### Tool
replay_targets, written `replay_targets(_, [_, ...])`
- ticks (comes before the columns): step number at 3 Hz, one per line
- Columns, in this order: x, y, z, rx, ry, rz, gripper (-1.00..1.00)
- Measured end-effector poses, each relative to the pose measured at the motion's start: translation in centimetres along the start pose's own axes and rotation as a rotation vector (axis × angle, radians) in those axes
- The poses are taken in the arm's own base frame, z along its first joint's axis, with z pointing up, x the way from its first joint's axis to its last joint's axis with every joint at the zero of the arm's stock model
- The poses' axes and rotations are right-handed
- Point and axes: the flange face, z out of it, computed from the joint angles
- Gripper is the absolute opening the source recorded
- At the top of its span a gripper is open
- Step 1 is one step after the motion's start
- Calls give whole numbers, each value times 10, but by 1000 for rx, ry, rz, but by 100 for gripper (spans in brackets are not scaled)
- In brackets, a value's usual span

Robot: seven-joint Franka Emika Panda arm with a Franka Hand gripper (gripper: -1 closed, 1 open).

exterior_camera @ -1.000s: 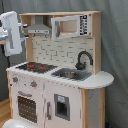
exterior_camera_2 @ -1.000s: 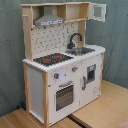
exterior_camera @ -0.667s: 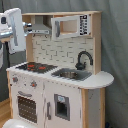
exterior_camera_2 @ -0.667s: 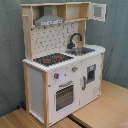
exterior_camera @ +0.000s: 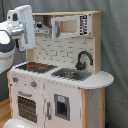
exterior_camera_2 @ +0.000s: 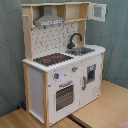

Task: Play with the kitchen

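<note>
In the first exterior view, the kitchen (exterior_camera: 62, 75) stands on the floor, rigid and heavy; the arm (exterior_camera: 17, 30) hangs at upper left, its pincer state cannot be told. In the second exterior view, the oven door handle (exterior_camera_2: 66, 85) and knobs (exterior_camera_2: 57, 76) likely offer the practical holds.

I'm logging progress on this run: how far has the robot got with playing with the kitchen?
Nothing looks done: the toy kitchen's oven door is shut, and nothing sits on the stovetop. In hand: the arm is raised at the first exterior view's left, near the hood, apparently touching nothing. Left: all the play with knobs, doors, faucet.
</note>
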Motion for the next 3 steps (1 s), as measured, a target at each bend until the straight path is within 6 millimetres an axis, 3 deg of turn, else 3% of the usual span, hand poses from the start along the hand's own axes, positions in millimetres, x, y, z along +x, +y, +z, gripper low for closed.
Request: replay_targets(3, [-5, 7, 67, 54, 62, -12, -100])
